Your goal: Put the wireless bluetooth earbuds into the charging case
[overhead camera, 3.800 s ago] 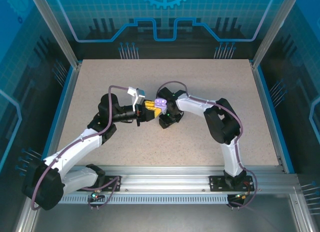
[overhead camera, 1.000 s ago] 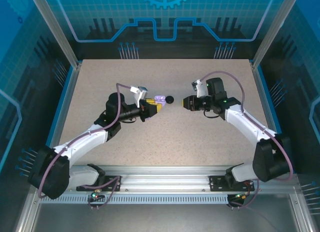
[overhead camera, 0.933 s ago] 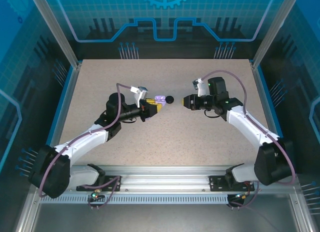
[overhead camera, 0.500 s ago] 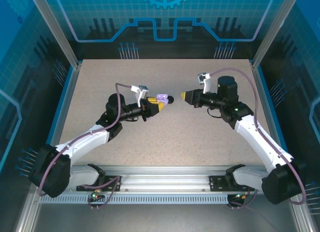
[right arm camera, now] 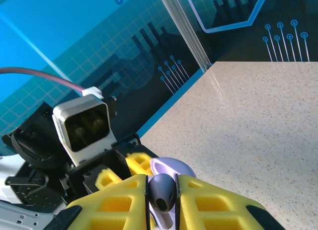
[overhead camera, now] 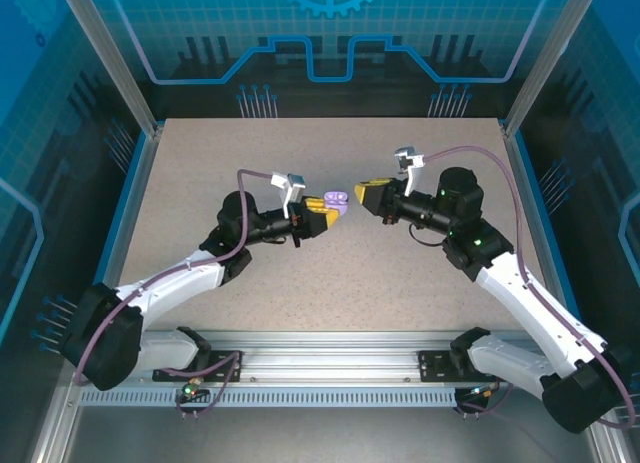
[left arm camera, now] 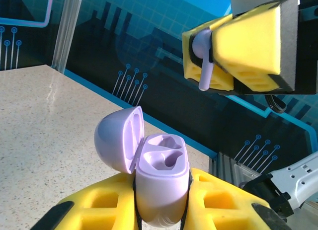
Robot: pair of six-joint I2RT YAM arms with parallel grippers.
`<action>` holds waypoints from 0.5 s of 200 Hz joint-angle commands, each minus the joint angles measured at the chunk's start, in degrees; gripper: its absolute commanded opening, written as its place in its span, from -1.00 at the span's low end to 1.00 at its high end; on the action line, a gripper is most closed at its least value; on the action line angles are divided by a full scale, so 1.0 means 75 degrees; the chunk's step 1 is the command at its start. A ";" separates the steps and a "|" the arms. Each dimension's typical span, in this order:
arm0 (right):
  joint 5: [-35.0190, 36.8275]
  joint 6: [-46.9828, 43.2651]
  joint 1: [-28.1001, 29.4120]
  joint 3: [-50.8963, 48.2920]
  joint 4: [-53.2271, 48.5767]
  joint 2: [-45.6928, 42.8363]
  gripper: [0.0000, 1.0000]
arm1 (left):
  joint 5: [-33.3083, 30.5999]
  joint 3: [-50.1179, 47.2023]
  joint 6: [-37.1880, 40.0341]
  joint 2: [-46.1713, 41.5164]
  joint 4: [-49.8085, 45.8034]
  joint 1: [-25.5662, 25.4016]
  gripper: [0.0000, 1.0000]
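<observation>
The left arm point(overhead camera: 170, 283) and right arm point(overhead camera: 520, 293) wear white shells between black joint housings. A mauve cable point(overhead camera: 262, 175) loops along each. Jaws carry yellow pads point(left arm camera: 248, 41) moulded with rectangular pockets; a white camera block point(right arm camera: 82, 124) tops the wrist.

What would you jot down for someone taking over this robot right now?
The left gripper is shut on the lavender case, lid open.
The right gripper is shut on a lavender earbud, facing the case but apart from it.
Done: case open, earbud in the gripper.
Left: both sockets look empty; seat the earbud in one.
</observation>
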 commanded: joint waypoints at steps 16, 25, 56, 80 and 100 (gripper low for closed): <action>0.0434 0.0036 0.0336 -0.0076 0.0472 -0.0224 -0.61 | -0.0344 0.0295 -0.0089 0.0070 0.0582 -0.0235 -0.95; 0.0473 0.0033 0.0392 -0.0087 0.0511 -0.0230 -0.61 | -0.0399 0.0313 -0.0105 0.0071 0.0625 -0.0279 -0.95; 0.0591 -0.0012 0.0559 -0.0122 0.0580 -0.0174 -0.61 | -0.0512 0.0365 -0.0159 0.0052 0.0719 -0.0405 -0.95; 0.0579 -0.0014 0.0636 -0.0123 0.0694 -0.0128 -0.61 | -0.0551 0.0447 -0.0162 0.0065 0.0701 -0.0486 -0.95; 0.0582 -0.0047 0.0688 -0.0076 0.0687 -0.0057 -0.61 | -0.0631 0.0464 -0.0157 0.0062 0.0663 -0.0516 -0.95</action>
